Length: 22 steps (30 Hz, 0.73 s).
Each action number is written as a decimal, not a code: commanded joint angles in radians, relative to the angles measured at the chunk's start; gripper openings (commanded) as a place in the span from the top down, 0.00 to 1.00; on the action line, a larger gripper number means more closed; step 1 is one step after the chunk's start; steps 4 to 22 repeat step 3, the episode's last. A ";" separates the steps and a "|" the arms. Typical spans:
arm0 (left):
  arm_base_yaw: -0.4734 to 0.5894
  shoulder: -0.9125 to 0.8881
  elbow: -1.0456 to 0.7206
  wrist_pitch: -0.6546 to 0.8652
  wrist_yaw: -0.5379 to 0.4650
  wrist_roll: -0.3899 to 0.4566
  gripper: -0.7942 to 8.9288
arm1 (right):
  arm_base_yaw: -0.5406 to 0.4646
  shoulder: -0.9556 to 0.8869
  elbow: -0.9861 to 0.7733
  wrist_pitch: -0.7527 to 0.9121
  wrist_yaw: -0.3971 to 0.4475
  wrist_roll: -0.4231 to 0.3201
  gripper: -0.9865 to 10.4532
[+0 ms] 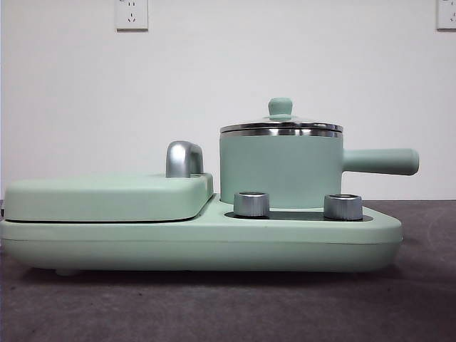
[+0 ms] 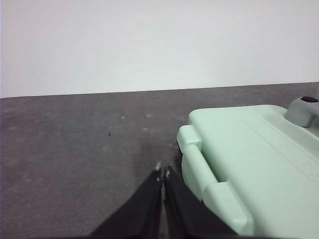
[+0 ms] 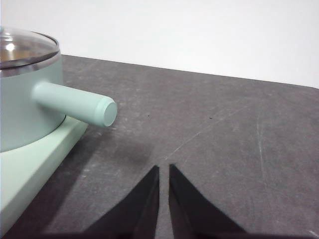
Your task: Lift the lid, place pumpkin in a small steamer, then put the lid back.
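The small steamer point(image 1: 279, 169), a mint-green pot with a long side handle point(image 1: 381, 161), stands on the right of the appliance base point(image 1: 214, 246). The glass lid point(image 1: 281, 127) with its mint-green knob point(image 1: 280, 107) sits on the pot. The steamer also shows in the right wrist view point(image 3: 25, 99), with its lid point(image 3: 22, 47) on. The pumpkin is not in view. My left gripper point(image 2: 162, 172) is shut and empty over the table beside the griddle cover point(image 2: 259, 159). My right gripper point(image 3: 163, 168) is shut and empty, apart from the pot handle point(image 3: 75, 103).
A flat mint-green griddle cover point(image 1: 107, 196) with a steel handle point(image 1: 184, 158) lies on the base's left side. Two silver knobs point(image 1: 251, 204) point(image 1: 343, 206) stand at the base's front. The table is dark grey point(image 1: 228, 306). A white wall with sockets point(image 1: 132, 14) stands behind.
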 commanded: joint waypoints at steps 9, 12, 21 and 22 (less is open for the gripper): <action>0.002 0.000 -0.020 0.008 -0.002 0.006 0.91 | -0.001 0.000 -0.005 0.008 -0.001 0.009 0.89; 0.002 0.000 -0.020 0.008 -0.002 0.006 0.91 | -0.001 0.000 -0.005 0.008 -0.001 0.009 0.89; 0.002 0.000 -0.020 0.008 -0.002 0.006 0.91 | -0.001 0.000 -0.005 0.008 -0.001 0.009 0.89; 0.002 0.000 -0.020 0.008 -0.002 0.006 0.91 | -0.001 0.000 -0.005 0.008 -0.001 0.009 0.89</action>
